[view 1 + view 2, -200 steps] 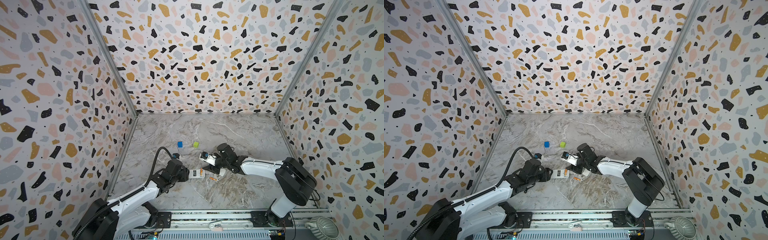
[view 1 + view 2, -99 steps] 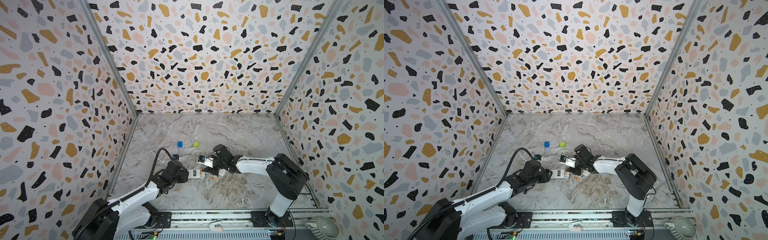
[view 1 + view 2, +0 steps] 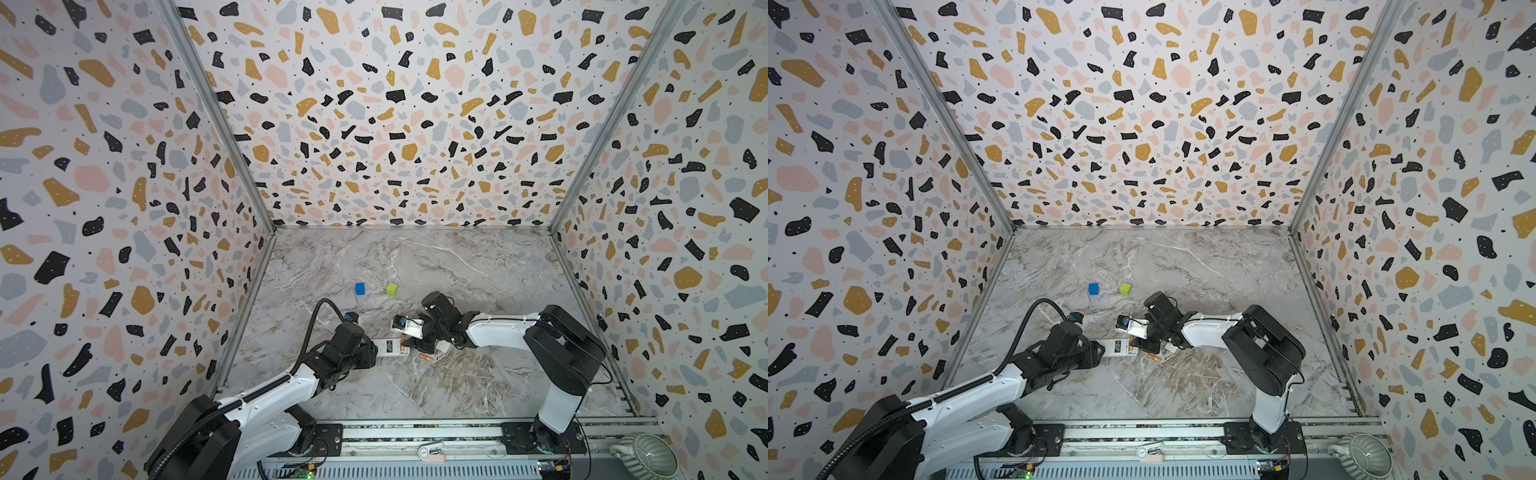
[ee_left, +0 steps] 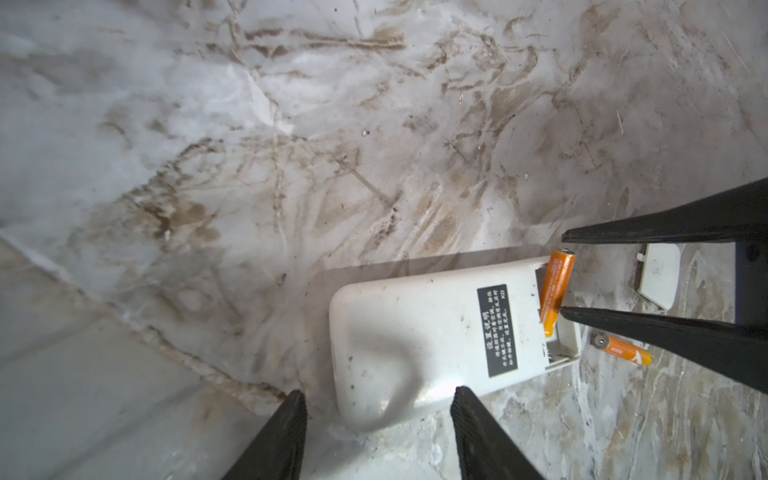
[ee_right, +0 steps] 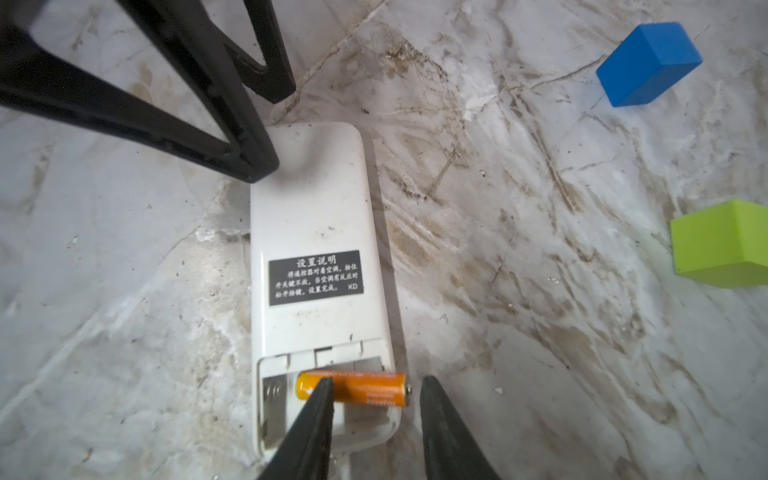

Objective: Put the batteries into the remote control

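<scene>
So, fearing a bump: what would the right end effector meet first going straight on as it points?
Probably the orange battery lying across the open compartment of the remote control, just ahead; depth is unclear.

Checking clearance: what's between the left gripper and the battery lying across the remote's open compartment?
Just the remote, its white back and black label; both wrist views show it.

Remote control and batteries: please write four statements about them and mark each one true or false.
1. The remote control lies with its white back up. True.
2. Both batteries sit fully inside the compartment. False: one battery lies across the open compartment, the second battery on the table beside the remote.
3. The compartment's cover lies loose on the table. True.
4. The right pincer clamps the blue cube. False: it stands open at the first battery; the cube lies free.
</scene>
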Controlling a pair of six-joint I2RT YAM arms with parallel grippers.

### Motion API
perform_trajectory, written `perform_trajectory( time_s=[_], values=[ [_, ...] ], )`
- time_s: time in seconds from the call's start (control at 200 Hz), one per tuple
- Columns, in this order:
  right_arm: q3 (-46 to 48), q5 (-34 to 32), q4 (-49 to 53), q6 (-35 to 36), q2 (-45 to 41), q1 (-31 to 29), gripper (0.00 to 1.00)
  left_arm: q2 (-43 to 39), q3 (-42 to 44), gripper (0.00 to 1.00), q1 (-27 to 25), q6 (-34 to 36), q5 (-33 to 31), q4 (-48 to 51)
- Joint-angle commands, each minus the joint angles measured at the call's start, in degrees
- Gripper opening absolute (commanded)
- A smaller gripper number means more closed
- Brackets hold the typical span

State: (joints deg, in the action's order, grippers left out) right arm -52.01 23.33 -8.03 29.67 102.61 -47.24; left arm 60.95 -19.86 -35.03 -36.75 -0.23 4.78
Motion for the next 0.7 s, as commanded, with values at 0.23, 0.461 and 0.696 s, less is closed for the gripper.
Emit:
perform_trajectory(
  time_s=[0.23, 0.461, 0.696],
  values=[
    [-1.9, -1.7, 1.9, 1.1, 0.7, -1.1, 0.34, 1.3, 1.4, 0.58, 0.2, -0.2, 0.7, -2.3],
    [-2.1, -3.1, 3.4, 1.5, 1.4, -2.1, 0.32, 1.7, 2.0, 0.56, 0.2, -0.2, 0.7, -3.1],
    [-2.1, -5.1, 3.8, 1.9, 1.4, -2.9, 0.33, 2.6, 2.7, 0.52, 0.2, -0.2, 0.6, -4.0]
  ],
)
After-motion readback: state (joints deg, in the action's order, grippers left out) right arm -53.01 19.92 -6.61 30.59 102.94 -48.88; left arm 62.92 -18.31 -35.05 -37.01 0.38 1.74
